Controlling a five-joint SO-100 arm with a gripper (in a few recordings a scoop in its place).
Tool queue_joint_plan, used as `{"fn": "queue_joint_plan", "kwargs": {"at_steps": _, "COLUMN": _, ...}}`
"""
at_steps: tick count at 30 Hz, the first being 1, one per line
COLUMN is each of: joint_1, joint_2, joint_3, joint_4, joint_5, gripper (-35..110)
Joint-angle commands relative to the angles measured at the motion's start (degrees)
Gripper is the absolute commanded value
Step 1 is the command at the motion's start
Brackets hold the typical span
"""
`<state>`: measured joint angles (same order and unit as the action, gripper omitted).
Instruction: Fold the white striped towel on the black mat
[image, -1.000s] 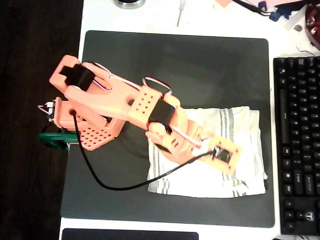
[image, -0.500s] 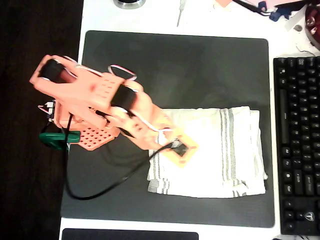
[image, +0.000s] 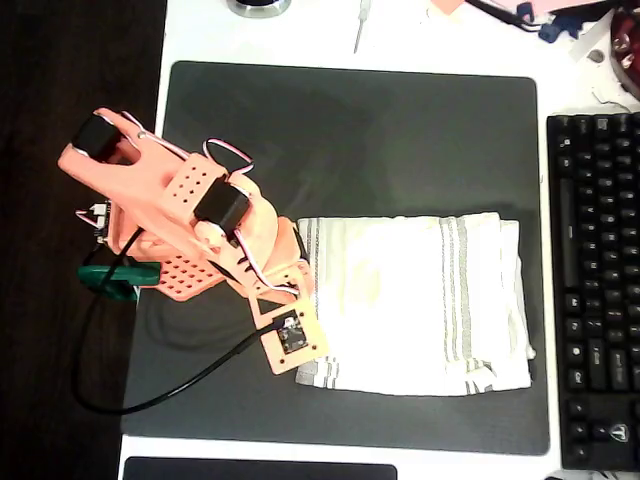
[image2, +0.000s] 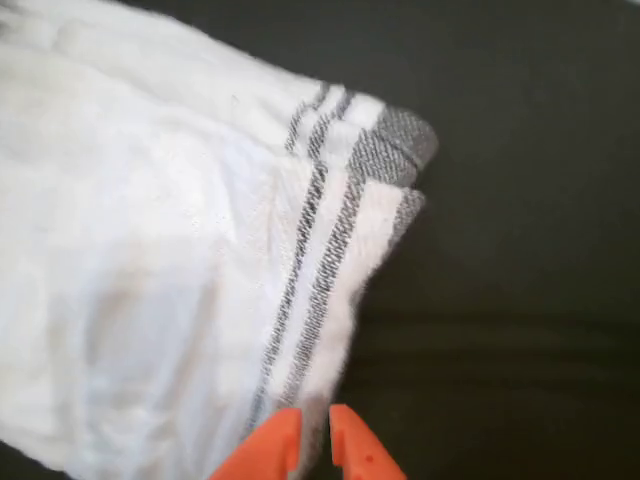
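Overhead view: the white striped towel (image: 415, 303) lies flat on the right half of the black mat (image: 400, 140), long axis left to right, its right edge near the keyboard (image: 593, 290). The orange arm (image: 190, 225) stands at its left edge.

Wrist view: the end effector (image2: 312, 440), nearly closed and empty, hovers over the towel's layered striped edge. Soft, light and limp, the cloth is probably best pinched at a corner.

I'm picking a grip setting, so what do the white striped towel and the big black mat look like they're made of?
The white striped towel looks like soft woven cloth, probably cotton: it wrinkles, lies in layers, and its grey stripes show a visible weave. The large black rectangular mat looks like a flat matte desk mat, perhaps fabric-topped rubber or foam; it shows no gloss, but the exact material is unclear.
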<state>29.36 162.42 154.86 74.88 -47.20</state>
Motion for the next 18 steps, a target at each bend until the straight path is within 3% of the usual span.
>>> {"fn": "queue_joint_plan", "kwargs": {"at_steps": 1, "joint_1": 0.9, "joint_2": 1.1, "joint_3": 0.5, "joint_4": -0.7, "joint_5": 2.9, "gripper": 5}}
{"fn": "queue_joint_plan", "kwargs": {"at_steps": 6, "joint_1": 1.3, "joint_2": 0.9, "joint_3": 0.6, "joint_4": -2.7, "joint_5": 5.7, "gripper": 11}}
{"fn": "queue_joint_plan", "kwargs": {"at_steps": 18, "joint_1": 1.3, "joint_2": -1.1, "joint_3": 6.2, "joint_4": -2.5, "joint_5": 9.9, "gripper": 8}}
